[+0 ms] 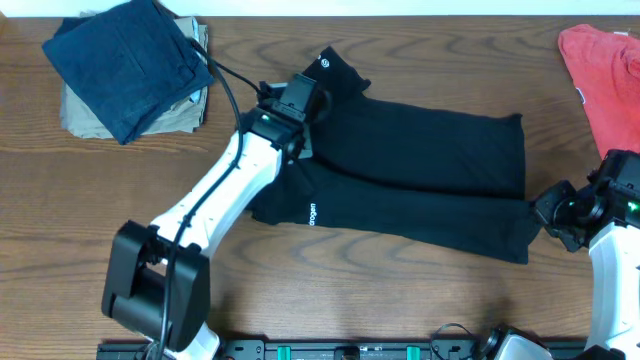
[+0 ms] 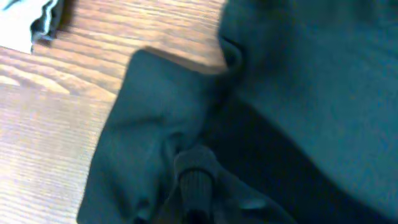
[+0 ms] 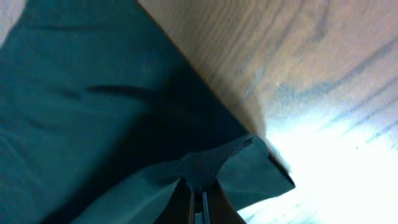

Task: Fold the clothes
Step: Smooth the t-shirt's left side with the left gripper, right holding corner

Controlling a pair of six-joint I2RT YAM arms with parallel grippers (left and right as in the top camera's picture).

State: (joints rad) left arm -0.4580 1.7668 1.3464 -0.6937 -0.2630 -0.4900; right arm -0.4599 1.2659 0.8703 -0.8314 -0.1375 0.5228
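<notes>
On the upper left of the brown wooden counter [image 1: 100,200], a folded navy blue garment [image 1: 125,60] lies on a folded tan garment [image 1: 85,115]. The left fingers [image 2: 196,179] grip a bunched sleeve of the black soft-fabric T-shirt [image 1: 420,165]. The shirt lies folded lengthwise across the counter's middle. The right fingers [image 3: 217,208] are closed, pinching its lower right hem corner. A red fabric garment [image 1: 605,70] lies at the far right.

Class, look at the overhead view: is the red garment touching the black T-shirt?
No, the red garment lies apart from the black T-shirt, bare table between them.
</notes>
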